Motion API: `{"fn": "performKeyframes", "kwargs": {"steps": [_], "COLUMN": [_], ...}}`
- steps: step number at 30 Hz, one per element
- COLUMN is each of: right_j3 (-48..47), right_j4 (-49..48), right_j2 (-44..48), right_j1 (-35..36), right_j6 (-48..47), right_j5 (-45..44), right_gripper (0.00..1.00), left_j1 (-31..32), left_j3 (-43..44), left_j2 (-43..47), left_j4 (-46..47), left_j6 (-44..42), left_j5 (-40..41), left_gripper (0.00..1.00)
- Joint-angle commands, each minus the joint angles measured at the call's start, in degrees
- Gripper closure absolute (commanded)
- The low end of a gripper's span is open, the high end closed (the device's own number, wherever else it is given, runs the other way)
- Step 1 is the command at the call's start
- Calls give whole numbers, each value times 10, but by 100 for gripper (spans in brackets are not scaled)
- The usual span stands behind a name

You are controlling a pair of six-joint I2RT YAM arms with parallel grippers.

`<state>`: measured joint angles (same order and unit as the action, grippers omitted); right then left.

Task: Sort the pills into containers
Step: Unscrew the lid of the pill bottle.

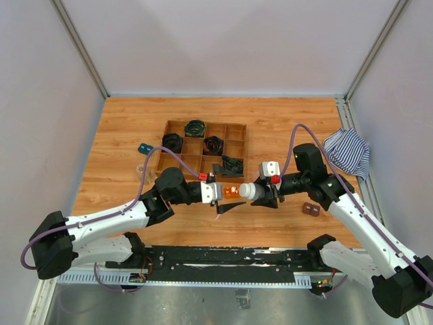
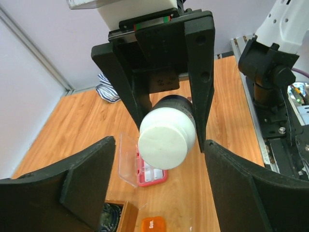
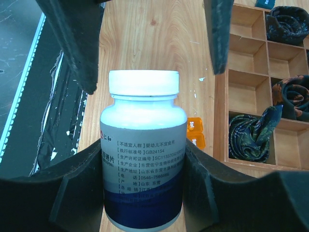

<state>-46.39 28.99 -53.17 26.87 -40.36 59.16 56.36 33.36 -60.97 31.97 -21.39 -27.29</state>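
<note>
Bottle point(image 3: 143, 159), white with a printed label, is off the table and lying sideways in mid-air. My right gripper point(image 3: 143, 166) is clamped on its body, one pad on each side. White cap point(image 3: 143, 83) is on and points at my other arm. My left gripper point(image 2: 159, 159) is spread wide, one finger on each side of the cap. I see a gap on both sides, so nothing is pinched there yet.

Below the bottle, the pink box point(image 2: 145, 182) sits on the table with its clear lid swung open. It shows pale compartments, and I can't tell if anything is in them. Orange block point(image 2: 153, 224) lies just beside it, near a corner of the wooden tray point(image 3: 221, 125). Dark coils point(image 3: 248, 135) fill several of the tray's cells. Striped cloth point(image 1: 347, 152) is well off on my right.

Progress looks early, my guess. Bottle is capped, no loose pills show anywhere, and nothing looks sorted. This seems to be the uncapping step: close on the cap and twist. Left to do: get the cap off, get the pills out, put them into containers. I can't pick out the clear vial with any certainty.
</note>
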Motion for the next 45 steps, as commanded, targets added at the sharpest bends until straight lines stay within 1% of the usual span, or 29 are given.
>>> {"fn": "performKeyframes", "kwargs": {"steps": [1, 6, 13, 23, 25, 27, 28, 30, 31, 32, 33, 36, 38, 39, 40, 41, 45], "right_j3": [-8, -9, -8, -8, -8, -8, -8, -8, -8, -8, -9, -10, -11, -12, -12, -13, -13], "right_j4": [2, 3, 3, 3, 3, 3, 3, 3, 3, 3, 3, 2, 2, 1, 2, 2, 2], "right_j2": [4, 6, 5, 3, 3, 3, 3, 4, 4, 4, 3, 2, 0, -1, -4, -6, -13], "right_j1": [-13, -13, -13, -13, -13, -13, -13, -13, -13, -13, -13, -13, -13, -13, -13, -13, -13], "right_j6": [-7, -6, -7, -5, -6, -6, -5, -4, -4, -4, -4, -2, -1, 0, 1, 2, 5], "right_j5": [18, 19, 19, 19, 20, 20, 19, 18, 17, 16, 15, 11, 8, 6, 5, 3, 0], "right_gripper": [99, 99, 99, 99, 100, 99, 99, 99, 100, 100, 99, 99, 100, 100, 99, 99, 99], "left_j1": [-7, -12, -16, -18, -18, -18, -18, -18, -18, -18, -18, -17, -13, -6, 2, 15, 81], "left_j3": [21, 22, 24, 34, 36, 37, 37, 37, 37, 37, 38, 39, 37, 35, 31, 24, 10], "left_j2": [-9, -12, -15, -31, -33, -34, -35, -37, -37, -38, -38, -39, -39, -37, -34, -31, -13], "left_j4": [4, 7, 6, 7, 7, 7, 7, 8, 10, 11, 11, 10, 10, 9, 8, 8, 5], "left_j6": [0, 6, 12, 24, 26, 31, 34, 50, 63, 81, 102, 201, 293, 336, 393, 433, 538], "left_j5": [-23, -16, -24, -47, -50, -53, -54, -54, -52, -50, -47, -33, 7, 37, 79, 121, 285], "left_gripper": [20, 29, 32, 40, 45, 53, 60, 78, 88, 96, 99, 100, 100, 100, 100, 100, 100]}}
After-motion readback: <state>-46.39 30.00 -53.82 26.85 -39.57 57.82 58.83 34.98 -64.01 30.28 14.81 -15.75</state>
